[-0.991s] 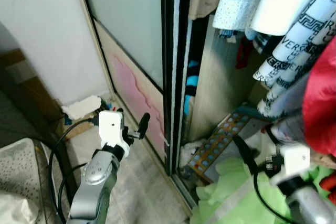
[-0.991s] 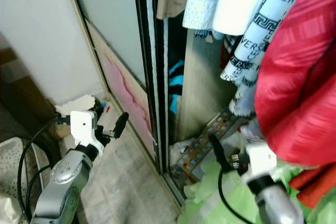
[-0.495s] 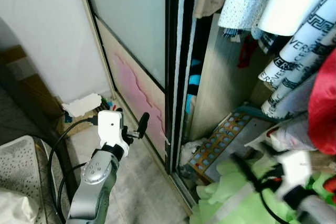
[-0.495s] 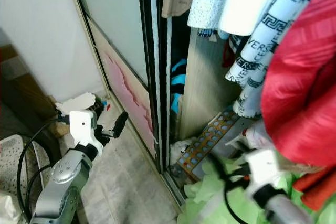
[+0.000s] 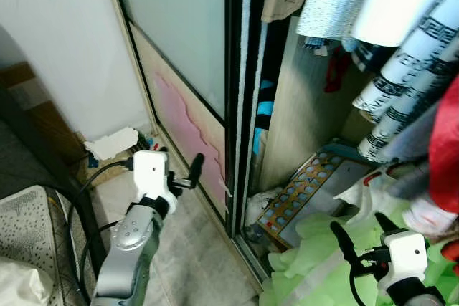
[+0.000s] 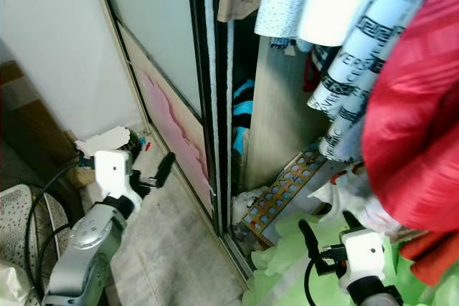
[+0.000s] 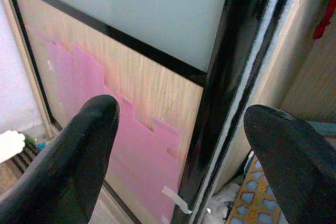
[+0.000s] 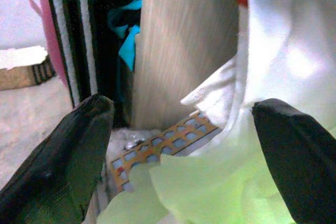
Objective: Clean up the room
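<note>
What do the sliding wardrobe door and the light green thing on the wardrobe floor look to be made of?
Sliding wardrobe door: frosted glass above, matte wood-grain board below with a pink film, in a glossy black frame. Light green thing: soft crumpled fabric, probably thin cloth, judging by its folds.

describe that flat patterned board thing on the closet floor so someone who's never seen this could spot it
Look inside the open wardrobe, down at its floor below the hanging clothes. The flat board lies there, angled against the pale green fabric. Its orange surface with rows of small blue-grey cells sets it apart from the soft cloth around it.
</note>
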Robot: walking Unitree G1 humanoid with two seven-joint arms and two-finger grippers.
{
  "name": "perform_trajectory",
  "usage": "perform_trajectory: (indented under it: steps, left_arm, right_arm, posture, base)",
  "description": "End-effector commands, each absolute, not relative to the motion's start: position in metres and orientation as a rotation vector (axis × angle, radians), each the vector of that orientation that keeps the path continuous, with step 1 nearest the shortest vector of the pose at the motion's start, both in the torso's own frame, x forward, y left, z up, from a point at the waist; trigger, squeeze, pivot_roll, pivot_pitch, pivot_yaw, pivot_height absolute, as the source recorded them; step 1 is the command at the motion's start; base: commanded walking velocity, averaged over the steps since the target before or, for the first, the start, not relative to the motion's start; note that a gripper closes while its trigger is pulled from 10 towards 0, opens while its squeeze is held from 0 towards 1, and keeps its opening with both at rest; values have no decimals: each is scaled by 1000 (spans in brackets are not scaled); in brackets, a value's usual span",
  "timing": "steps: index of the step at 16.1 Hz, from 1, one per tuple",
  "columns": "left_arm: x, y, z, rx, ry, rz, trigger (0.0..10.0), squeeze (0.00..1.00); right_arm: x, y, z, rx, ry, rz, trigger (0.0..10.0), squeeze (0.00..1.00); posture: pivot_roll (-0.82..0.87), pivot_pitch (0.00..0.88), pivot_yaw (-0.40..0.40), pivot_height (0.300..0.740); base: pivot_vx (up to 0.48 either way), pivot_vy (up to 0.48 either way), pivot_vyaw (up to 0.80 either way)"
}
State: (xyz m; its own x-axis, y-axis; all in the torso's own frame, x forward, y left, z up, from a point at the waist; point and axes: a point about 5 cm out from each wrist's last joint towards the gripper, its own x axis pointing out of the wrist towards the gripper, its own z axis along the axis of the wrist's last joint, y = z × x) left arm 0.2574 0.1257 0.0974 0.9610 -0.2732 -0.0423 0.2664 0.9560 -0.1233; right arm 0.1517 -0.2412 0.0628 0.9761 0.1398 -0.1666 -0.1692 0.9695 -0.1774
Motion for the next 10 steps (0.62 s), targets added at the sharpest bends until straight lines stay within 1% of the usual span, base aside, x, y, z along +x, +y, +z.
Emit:
perform_trajectory:
  steps: [1, 2, 3, 4, 6, 7, 8, 10]
  left_arm:
    - [261, 125, 98, -107, 56, -282, 10000, 0]
    - [261, 125, 98, -106, 56, -283, 10000, 0]
    - [263, 126, 99, -100, 47, -275, 10000, 0]
    - [263, 126, 100, -99, 44, -269, 10000, 0]
    - [263, 128, 100, -94, 42, -252, 10000, 0]
    - [262, 132, 99, -79, 44, -219, 10000, 0]
    - [262, 139, 97, -42, 62, -148, 10000, 0]
    - [262, 151, 95, -20, 83, -45, 10000, 0]
  right_arm:
    - [160, -233, 63, -159, 127, 184, 10000, 0]
    - [162, -231, 62, -153, 125, 189, 10000, 0]
    - [173, -220, 61, -140, 91, 249, 10000, 0]
    - [177, -215, 60, -130, 78, 280, 10000, 0]
    - [185, -207, 61, -122, 49, 338, 10000, 0]
    - [190, -200, 59, -113, 35, 396, 10000, 0]
    - [193, -195, 55, -120, 32, 436, 10000, 0]
    - [199, -192, 50, -126, 26, 443, 10000, 0]
  posture:
    - [-47, 0, 41, 740]
    - [-47, 0, 41, 740]
    - [-43, 0, 42, 740]
    - [-43, 0, 42, 740]
    - [-24, 0, 38, 740]
    - [-24, 0, 38, 740]
    - [-6, 0, 31, 740]
    - [1, 0, 34, 740]
  base:
    - [0, 0, 0]
    - [0, 0, 0]
    - [0, 0, 0]
    - [0, 0, 0]
    - [0, 0, 800]
    - [0, 0, 800]
    - [0, 0, 800]
    - [0, 0, 800]
